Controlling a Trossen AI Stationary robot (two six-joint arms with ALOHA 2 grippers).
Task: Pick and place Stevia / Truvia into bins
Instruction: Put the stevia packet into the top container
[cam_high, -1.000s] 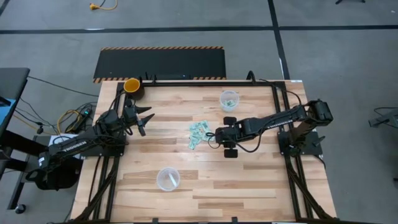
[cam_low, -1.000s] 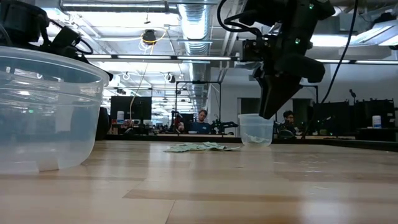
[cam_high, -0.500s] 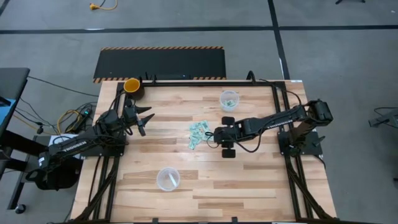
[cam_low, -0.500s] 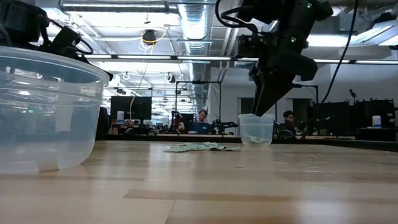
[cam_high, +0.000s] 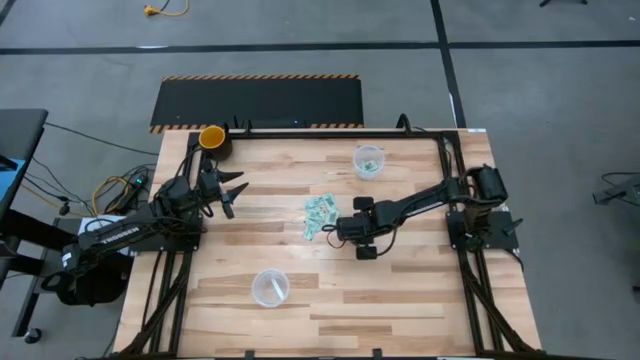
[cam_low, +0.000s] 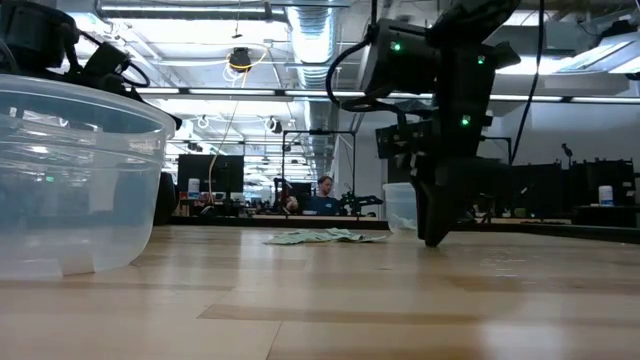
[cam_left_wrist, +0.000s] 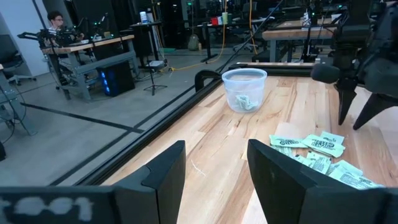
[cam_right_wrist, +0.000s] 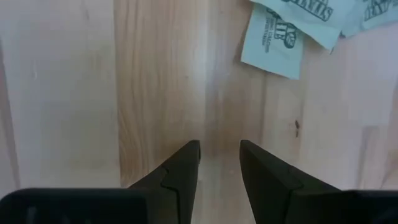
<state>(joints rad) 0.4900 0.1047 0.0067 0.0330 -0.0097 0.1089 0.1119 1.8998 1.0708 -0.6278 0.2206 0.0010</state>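
right gripper (cam_right_wrist: 219, 163) | jaws narrow, empty (tips at table) | beside Stevia packets (cam_high: 319, 214) | left gripper (cam_high: 232, 190) | jaws wide

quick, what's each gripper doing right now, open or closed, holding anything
Left gripper: open, empty, near the yellow-orange cup.
Right gripper: open, empty, low over bare wood beside the packets.

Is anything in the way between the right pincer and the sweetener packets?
Nothing visible. The right pincer points down, open and empty, over bare wood beside the packets. The nearest packet lies just ahead of its tips with only table between.
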